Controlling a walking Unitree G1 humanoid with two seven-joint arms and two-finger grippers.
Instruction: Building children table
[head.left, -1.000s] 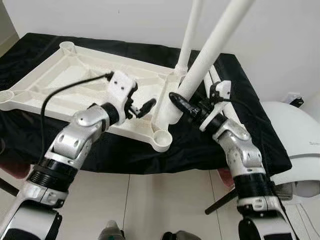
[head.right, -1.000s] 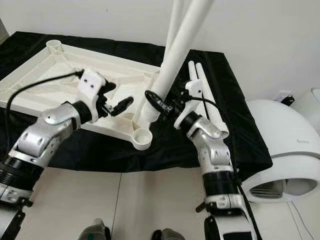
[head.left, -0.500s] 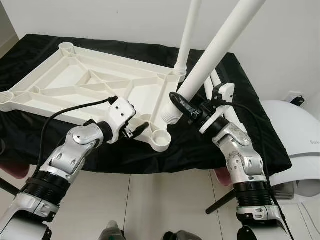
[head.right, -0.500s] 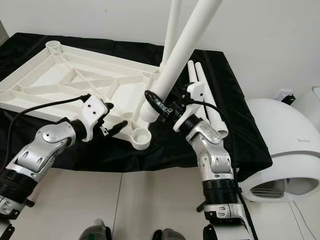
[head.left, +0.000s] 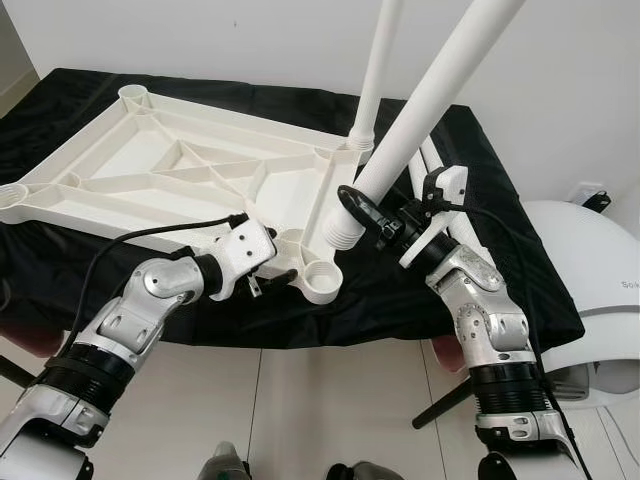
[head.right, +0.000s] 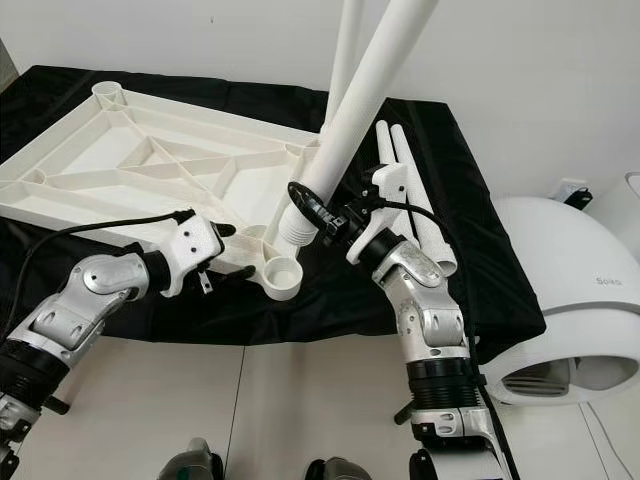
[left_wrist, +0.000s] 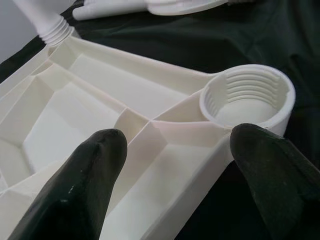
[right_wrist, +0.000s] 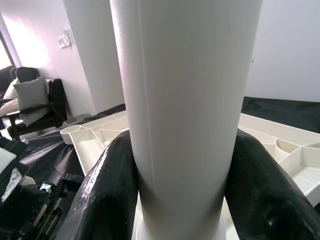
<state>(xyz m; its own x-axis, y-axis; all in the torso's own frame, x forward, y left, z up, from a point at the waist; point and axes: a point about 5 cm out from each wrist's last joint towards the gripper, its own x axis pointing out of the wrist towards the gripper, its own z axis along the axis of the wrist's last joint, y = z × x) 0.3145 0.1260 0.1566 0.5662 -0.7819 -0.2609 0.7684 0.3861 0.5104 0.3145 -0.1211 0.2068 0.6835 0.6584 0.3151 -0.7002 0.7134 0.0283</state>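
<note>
Right gripper (head.left: 352, 208) clamps the leg (head.left: 420, 98), tilted, threaded end just above the socket (head.left: 322, 275). Left gripper (head.left: 280, 274), fingers apart, straddles the tabletop (head.left: 150, 160) edge beside it.

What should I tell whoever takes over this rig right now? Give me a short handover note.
Right gripper: shut on a white table leg, threaded end hanging just above the tabletop's near corner socket.
Left gripper: open, fingers straddling the near edge of the upturned white tabletop beside that socket, not clamped.
Done: one leg stands in the far right corner socket.
Spare legs lie on the black cloth behind the right arm.
Left: seat and screw in the held leg, then fit the remaining legs.
</note>
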